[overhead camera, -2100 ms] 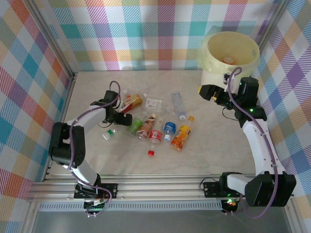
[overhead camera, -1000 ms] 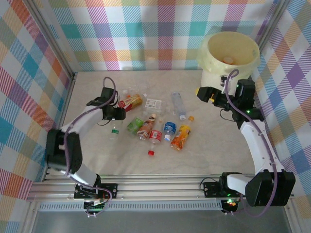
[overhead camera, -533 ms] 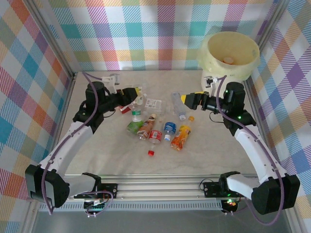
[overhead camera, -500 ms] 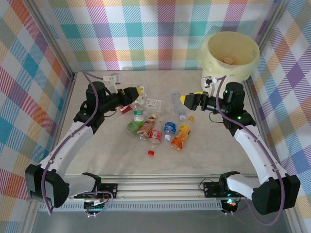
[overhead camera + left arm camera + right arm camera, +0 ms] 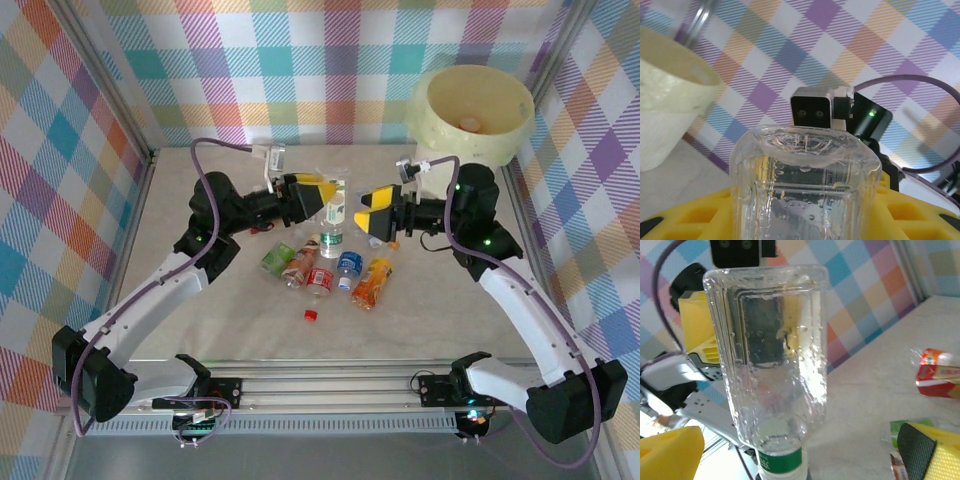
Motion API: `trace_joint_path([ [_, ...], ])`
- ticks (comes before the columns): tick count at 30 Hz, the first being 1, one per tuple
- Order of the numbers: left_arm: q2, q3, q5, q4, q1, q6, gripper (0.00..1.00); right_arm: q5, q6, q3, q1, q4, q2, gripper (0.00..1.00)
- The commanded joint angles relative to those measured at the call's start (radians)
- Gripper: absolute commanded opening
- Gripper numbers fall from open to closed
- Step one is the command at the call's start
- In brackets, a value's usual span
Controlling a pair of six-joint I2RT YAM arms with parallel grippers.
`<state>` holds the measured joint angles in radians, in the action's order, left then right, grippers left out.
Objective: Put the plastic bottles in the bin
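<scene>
Bottle in left tool above the worktop, right tool open beside it

Left tool (image 5: 322,192) is clamped on a clear bottle (image 5: 336,215) and holds it off the worktop (image 5: 450,300), over the far middle. The bottle hangs neck down, base up, with a green label band just above the cap. In the left wrist view a yellow finger sits on each side of the bottle body.

Right tool (image 5: 372,210) faces the left one from the right, just beside the bottle. Its jaws are spread wide. In the right wrist view the bottle stands between its two fingers, with a gap on both sides and no contact visible.

Bin (image 5: 436,130) is in the far right corner, well apart from the held bottle. A small orange item lies inside it; too small to identify.

Other bottles (image 5: 320,280) lie clustered on the worktop below the two tools: green label, brown, red label, blue label and orange, close together and some touching. The red cap (image 5: 311,316) on the red-label bottle points toward the arm bases.
</scene>
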<state>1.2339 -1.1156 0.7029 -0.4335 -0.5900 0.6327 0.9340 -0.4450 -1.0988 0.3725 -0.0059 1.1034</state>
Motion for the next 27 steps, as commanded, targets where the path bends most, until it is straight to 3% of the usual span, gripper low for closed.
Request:
trace_joint_path([
  [1,0.007,-0.045,0.043,-0.088,-0.022,-0.011,0.47,0.089,0.035,-0.039,0.015,0.028,-0.002,1.0],
  [8,0.012,-0.056,0.047,-0.1,-0.051,-0.039,0.47,0.118,0.092,-0.098,0.066,-0.048,0.015,1.0],
  [15,0.025,-0.058,0.028,-0.123,-0.062,-0.048,0.46,0.158,0.113,-0.117,0.112,-0.005,0.054,0.98],
  [18,0.028,-0.057,0.027,-0.138,-0.066,-0.045,0.46,0.161,0.11,-0.123,0.121,0.002,0.071,0.89],
  [27,0.051,-0.05,0.006,-0.164,-0.068,-0.03,0.45,0.15,0.045,-0.111,0.131,0.092,0.099,0.49],
])
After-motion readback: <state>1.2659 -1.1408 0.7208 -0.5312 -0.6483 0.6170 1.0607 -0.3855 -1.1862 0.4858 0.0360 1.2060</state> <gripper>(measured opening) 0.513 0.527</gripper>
